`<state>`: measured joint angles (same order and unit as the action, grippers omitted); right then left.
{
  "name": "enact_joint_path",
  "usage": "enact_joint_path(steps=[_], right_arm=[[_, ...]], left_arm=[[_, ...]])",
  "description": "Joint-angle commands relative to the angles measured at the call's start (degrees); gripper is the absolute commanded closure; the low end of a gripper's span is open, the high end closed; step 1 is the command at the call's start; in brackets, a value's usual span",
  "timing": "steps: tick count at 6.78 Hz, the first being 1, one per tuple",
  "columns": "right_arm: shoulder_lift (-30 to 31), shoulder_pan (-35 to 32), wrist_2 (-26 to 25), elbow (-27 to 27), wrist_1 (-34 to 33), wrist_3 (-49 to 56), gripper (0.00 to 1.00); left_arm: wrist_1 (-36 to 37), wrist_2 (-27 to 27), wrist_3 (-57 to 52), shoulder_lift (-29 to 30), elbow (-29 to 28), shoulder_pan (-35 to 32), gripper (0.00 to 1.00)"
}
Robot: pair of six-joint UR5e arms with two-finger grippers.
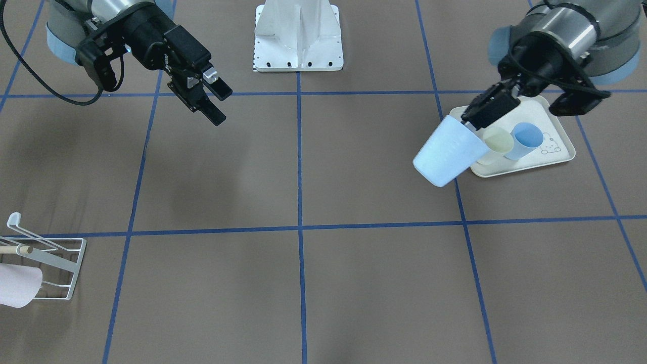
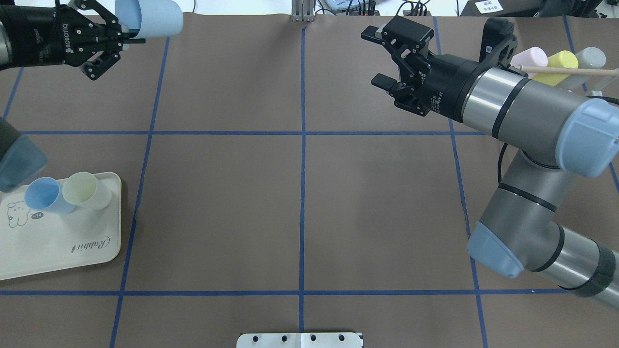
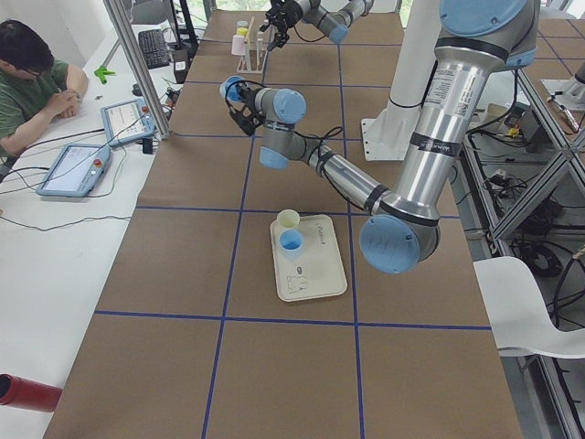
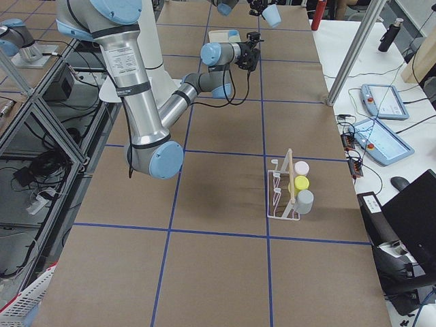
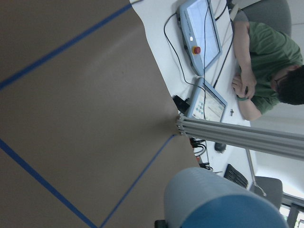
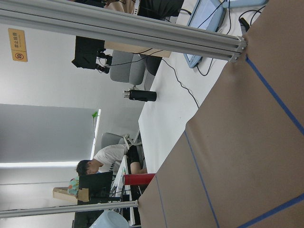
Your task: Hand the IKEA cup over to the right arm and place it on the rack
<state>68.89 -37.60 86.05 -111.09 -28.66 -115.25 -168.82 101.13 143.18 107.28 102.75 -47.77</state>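
My left gripper (image 1: 468,121) is shut on the rim of a pale blue IKEA cup (image 1: 447,151) and holds it tilted in the air beside the cream tray. In the overhead view the gripper (image 2: 129,35) and cup (image 2: 150,18) are at the far left. The cup's open mouth shows at the bottom right of the left wrist view (image 5: 218,199). My right gripper (image 1: 222,105) is open and empty, held above the table far from the cup; in the overhead view (image 2: 373,57) it points toward the left arm. The white wire rack (image 1: 55,263) with a wooden dowel stands at the table's right end (image 4: 283,187).
The cream rabbit tray (image 2: 63,251) holds a blue cup (image 2: 43,195) and a pale yellow-green cup (image 2: 84,188). The rack carries a pink cup (image 2: 532,57), a yellow cup (image 2: 563,60) and a grey cup (image 2: 587,58). A white mounting base (image 1: 298,35) stands at the robot's edge.
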Motion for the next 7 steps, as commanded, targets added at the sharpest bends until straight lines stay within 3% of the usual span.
enact_joint_path(steps=[1, 3, 5, 7], right_arm=[[-1.7, 1.2, 0.0, 0.0, 0.2, -1.8, 0.00], [-1.9, 1.7, 0.1, -0.1, 0.4, -3.7, 0.00], [-3.0, 2.2, 0.1, 0.0, 0.4, -4.2, 0.00], [-3.0, 2.3, 0.1, 0.3, 0.4, -4.2, 0.00]], left_arm=[[-10.4, -18.3, 1.7, 3.6, -2.2, 15.7, 1.00], [-10.4, -19.3, 1.7, 10.3, -5.9, 17.6, 1.00], [-10.5, -23.5, 1.7, 14.1, -7.8, 20.5, 1.00], [-10.6, -24.3, 1.8, 15.5, -9.0, 20.7, 1.00]])
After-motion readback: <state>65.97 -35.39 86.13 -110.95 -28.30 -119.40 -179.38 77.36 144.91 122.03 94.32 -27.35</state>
